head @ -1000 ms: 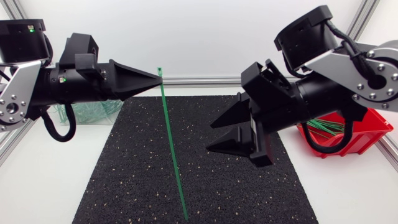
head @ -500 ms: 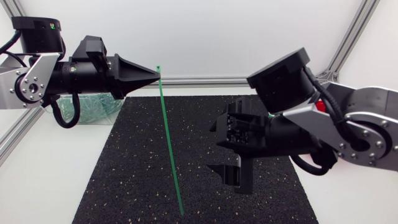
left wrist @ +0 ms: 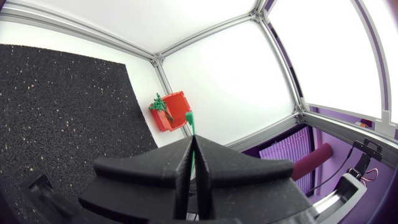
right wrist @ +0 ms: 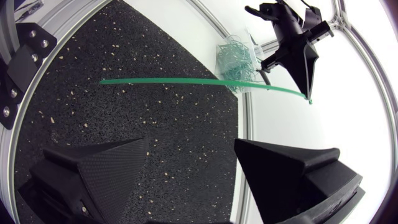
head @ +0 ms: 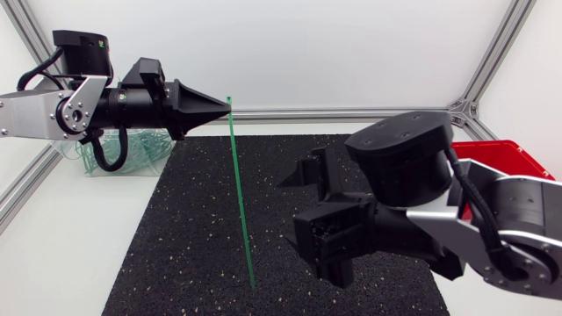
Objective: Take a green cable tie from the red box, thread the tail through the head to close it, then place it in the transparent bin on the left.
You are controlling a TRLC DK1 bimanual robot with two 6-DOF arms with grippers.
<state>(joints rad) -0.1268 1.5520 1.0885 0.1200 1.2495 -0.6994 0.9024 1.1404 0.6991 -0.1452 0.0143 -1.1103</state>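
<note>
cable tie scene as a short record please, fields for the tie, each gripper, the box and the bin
green cable tie: straight, unthreaded, hanging from its head end over the black mat
left gripper: shut on the tie just below its head
right gripper: open, empty, beside the tie, not touching it
red box: table's right, partly hidden, loose green ties inside
transparent bin: table's left, partly hidden, looped green ties inside

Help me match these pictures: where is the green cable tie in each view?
Head view: cable tie hangs from the left gripper.
Left wrist view: cable tie pinched between the fingers.
Right wrist view: cable tie stretched ahead of the open right gripper.
Shared landmark: black mat.
</note>
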